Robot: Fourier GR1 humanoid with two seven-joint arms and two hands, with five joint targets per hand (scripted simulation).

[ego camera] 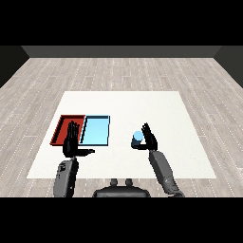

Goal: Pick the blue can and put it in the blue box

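Observation:
A blue can (138,137) stands on the white table (142,107), right of the two trays. My right hand (149,138) is at the can's right side with its fingers pointing straight up. The light blue tray (96,130) lies left of the can, with nothing in it. My left hand (71,141) is held upright over the red tray (61,124), fingers straight and thumb stuck out to the right, holding nothing.
The red tray lies against the light blue tray's left side, partly hidden by my left hand. White table surface stretches behind and to the right of the can. A wooden floor surrounds the table.

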